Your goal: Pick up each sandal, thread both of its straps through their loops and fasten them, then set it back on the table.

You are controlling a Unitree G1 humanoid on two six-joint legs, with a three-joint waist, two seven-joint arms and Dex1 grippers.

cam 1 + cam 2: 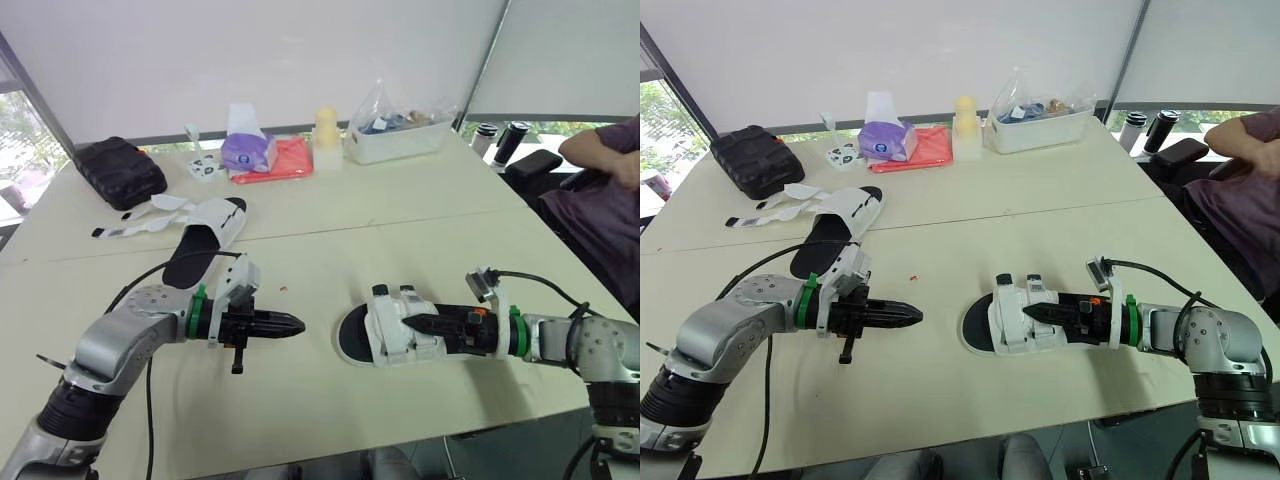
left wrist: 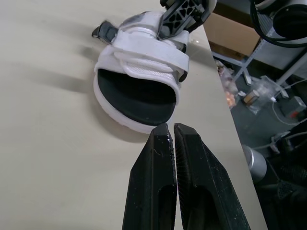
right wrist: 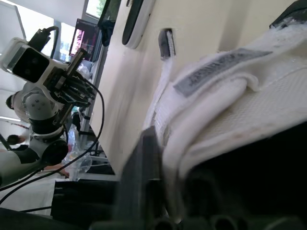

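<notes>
A white sandal (image 1: 385, 330) with a black footbed lies on the table (image 1: 400, 230) at front centre, both straps across its top. My right gripper (image 1: 418, 323) reaches in from the heel side, lying over the sandal and shut on the edge of its rear strap (image 3: 216, 96). My left gripper (image 1: 296, 325) is shut and empty well above the table, pointing at the sandal's toe (image 2: 139, 96) a short gap away. A second white sandal (image 1: 205, 240) lies at the back left, its straps (image 1: 140, 222) spread loose toward the left.
Along the far side sit a black case (image 1: 120, 172), a purple tissue pack (image 1: 248, 150) on a red cloth (image 1: 280, 160), a pale yellow bottle (image 1: 326, 130) and a clear bin (image 1: 400, 135). A person (image 1: 600, 200) sits at the right edge.
</notes>
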